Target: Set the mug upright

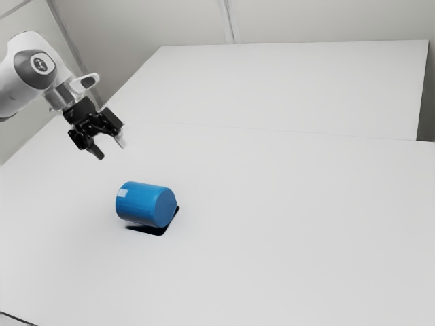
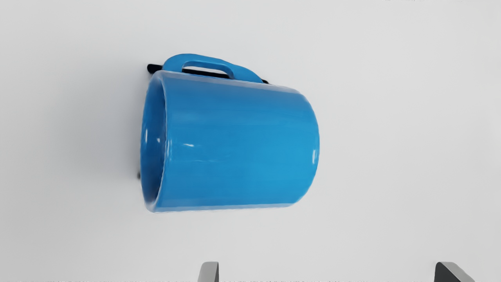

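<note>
mug (image 1: pixel 145 205): on its side on the desk (image 1: pixel 285 238), not upright | pincer (image 1: pixel 111 150): wide open, holding nothing, well apart from mug | left to do, I judge: grip, tip upright, release

Obstacle: the blue mug (image 1: pixel 141 204), lying on its side on the tabletop (image 1: pixel 272 224). Its closed base faces the exterior view's right. The hand (image 1: pixel 111 150) is above the tabletop and apart from the mug; open air separates them. Bare tabletop surrounds the mug, providing lateral passage. The mug handle (image 2: pixel 174 62) projects from the mug's side away from the fingertips and obstructs passage along that side. A narrow slot lies between handle and body. The mouth is unobstructed. Free space lies between the spread fingers.
</note>
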{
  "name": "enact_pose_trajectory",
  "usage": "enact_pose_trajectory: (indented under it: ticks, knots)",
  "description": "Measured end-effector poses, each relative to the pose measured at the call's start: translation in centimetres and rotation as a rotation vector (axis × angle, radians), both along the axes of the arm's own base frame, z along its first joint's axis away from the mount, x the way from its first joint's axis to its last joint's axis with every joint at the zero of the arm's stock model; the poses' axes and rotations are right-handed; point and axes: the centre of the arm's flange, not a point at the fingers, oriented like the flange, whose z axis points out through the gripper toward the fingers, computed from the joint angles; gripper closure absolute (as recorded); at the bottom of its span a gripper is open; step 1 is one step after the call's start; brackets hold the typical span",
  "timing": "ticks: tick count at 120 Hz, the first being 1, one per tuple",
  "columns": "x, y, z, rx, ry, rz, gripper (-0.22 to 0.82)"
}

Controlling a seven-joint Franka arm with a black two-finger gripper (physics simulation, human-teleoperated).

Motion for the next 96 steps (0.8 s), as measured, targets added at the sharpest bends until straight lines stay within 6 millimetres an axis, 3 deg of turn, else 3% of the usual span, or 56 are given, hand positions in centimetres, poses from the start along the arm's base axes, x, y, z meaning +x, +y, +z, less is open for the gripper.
enact_pose_trajectory:
  ticks: [12,19,40,51,66,80,96]
  knots:
    - [-2.3,7.6,-3.9,-0.169,0.005,0.131,0.0]
    - [-2.6,9.5,-6.8,-0.257,0.002,0.153,0.0]
    - [-1.4,9.5,-13.7,-0.45,-0.043,0.103,0.0]
    - [-2.5,9.1,-16.9,-0.546,-0.066,0.1,0.0]
    - [-3.4,7.3,-19.7,-0.654,-0.121,0.086,0.0]
    - [-3.3,6.5,-20.4,-0.695,-0.187,0.053,0.0]
    - [-3.0,6.1,-20.6,-0.715,-0.253,0.012,0.35]
